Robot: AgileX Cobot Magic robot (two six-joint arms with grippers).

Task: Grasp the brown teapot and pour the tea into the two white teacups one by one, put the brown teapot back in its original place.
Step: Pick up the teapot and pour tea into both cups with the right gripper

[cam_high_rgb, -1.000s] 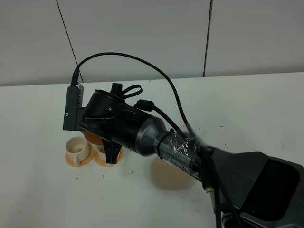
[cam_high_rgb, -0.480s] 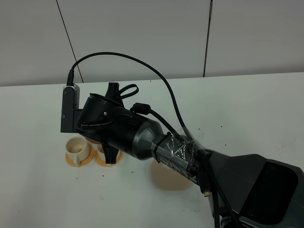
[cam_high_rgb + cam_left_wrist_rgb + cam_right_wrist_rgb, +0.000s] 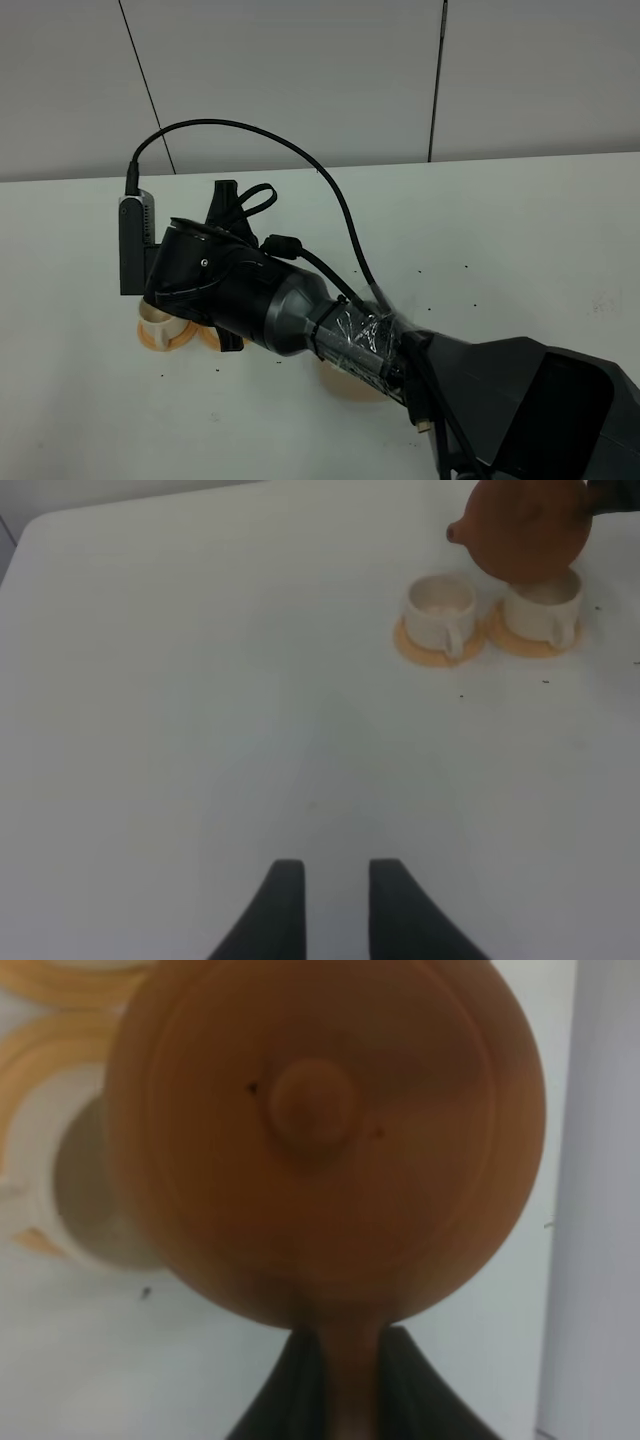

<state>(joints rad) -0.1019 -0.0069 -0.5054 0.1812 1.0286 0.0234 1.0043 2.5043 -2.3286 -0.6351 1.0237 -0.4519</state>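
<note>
The brown teapot hangs in the air above the two white teacups. My right gripper is shut on its handle, and the lid knob faces the wrist camera. In the left wrist view one cup stands clear on its orange saucer. The other cup sits right under the pot, whose spout points towards the clear cup's side. In the exterior view the arm hides the pot and most of one cup. My left gripper is open and empty, far from the cups.
The beige coaster lies on the white table, half hidden under my right arm. A black cable loops above the arm. A grey wall stands behind the table. Small dark specks dot the tabletop.
My right arm has shifted only slightly with the teapot, and its wrist has rolled. It now covers most of the nearer cup and much of the coaster in the exterior view.
</note>
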